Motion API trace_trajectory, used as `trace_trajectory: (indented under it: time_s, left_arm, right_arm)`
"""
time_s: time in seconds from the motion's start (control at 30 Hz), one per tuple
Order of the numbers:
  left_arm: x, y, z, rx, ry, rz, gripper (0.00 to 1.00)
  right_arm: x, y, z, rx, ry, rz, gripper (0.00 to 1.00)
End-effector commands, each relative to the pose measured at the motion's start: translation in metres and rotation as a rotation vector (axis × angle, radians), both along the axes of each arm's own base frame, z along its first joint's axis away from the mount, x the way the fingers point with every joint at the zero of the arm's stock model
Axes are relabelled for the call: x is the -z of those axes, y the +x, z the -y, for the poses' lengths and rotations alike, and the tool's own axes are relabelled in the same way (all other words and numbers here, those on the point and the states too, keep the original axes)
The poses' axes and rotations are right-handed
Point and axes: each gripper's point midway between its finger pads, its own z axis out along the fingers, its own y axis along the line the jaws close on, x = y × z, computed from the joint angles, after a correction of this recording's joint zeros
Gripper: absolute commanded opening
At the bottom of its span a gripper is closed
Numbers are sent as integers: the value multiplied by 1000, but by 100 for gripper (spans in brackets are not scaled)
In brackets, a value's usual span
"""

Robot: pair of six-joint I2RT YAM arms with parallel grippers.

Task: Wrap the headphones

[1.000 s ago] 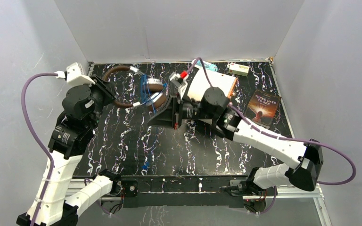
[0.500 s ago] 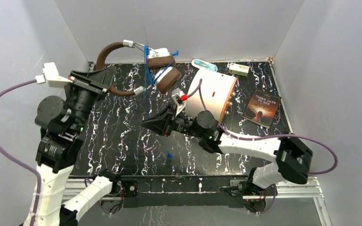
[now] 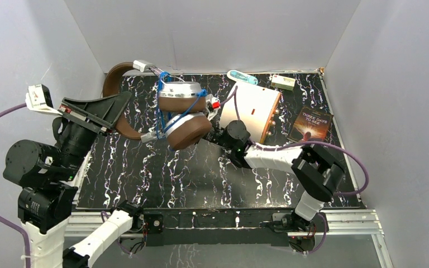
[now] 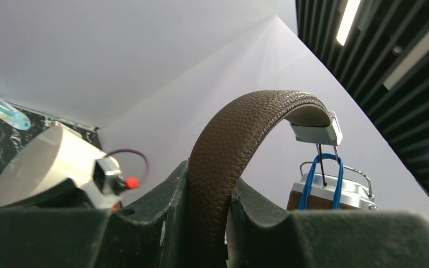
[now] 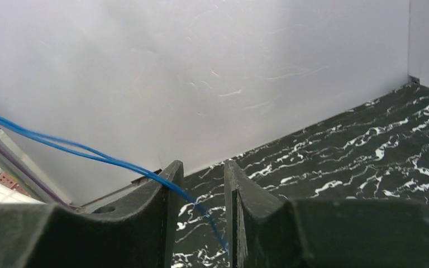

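Headphones [image 3: 180,106] hang above the bench [image 3: 145,167], gripped by the band in the closed left jaws. The band arcs away from those tips and the two cups sit beyond them, toward the right arm. The blue cable [image 3: 174,116] is looped round both cups. The right jaws are hidden behind the lower cup, so the right arm is nearer the cable.

Left wrist: the band [image 4: 229,139] stands upright, clamped between the jaws. It curves over to a cup [image 4: 327,192] beyond the right tip.

Right wrist: the jaws stand parted. The cable runs in from the left, crosses the left finger [image 5: 165,223] and drops loose into the gap. My guess is that the next wrap depends on closing on that strand.
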Motion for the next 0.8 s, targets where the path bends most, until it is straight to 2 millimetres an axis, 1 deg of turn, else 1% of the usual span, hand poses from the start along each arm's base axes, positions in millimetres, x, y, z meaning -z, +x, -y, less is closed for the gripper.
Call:
trace_trajectory:
  time_s: [0.0,0.03,0.1,0.13,0.2,0.3,0.33,0.4,0.47,0.53,0.57,0.63,0.67,0.7,0.77]
  left_arm:
    - [-37,-29,22,177,-1,119,0]
    - [-40,-34,26,205,20,140,0]
    - [-42,-45,31,249,74,174,0]
    - [-40,-48,34,264,105,176,0]
    - [-31,-55,34,281,161,166,0]
    - [-16,-66,30,284,252,167,0]
    - [-10,-69,27,284,282,164,0]
    - [2,-73,21,271,324,144,0]
    - [14,-78,20,288,371,144,0]
    - [30,-78,18,294,435,111,0]
    - [42,-75,17,289,479,76,0]
    - [74,-61,18,285,604,-29,0]
    - [92,-54,16,274,670,-100,0]
    - [115,-49,12,268,746,-192,0]
    - [142,-35,4,222,853,-305,0]
  right_arm:
    - [-17,7,0,-54,74,65,41]
    - [-13,11,0,-55,65,62,38]
    - [-7,18,-1,-69,47,54,25]
    - [-7,19,0,-87,40,57,18]
    - [-9,23,1,-118,24,64,0]
    - [-14,31,6,-130,-2,60,0]
    - [-14,36,10,-122,-17,47,0]
    - [-13,51,20,-91,-38,11,0]
    - [-13,65,31,-67,-51,-25,0]
    - [-10,79,40,-55,-91,-83,0]
    - [-13,83,45,-56,-105,-97,0]
    - [-19,92,54,-54,-154,-133,0]
    - [-21,95,58,-55,-189,-157,0]
    - [-26,96,62,-54,-220,-160,0]
    - [-35,96,70,-39,-280,-158,0]
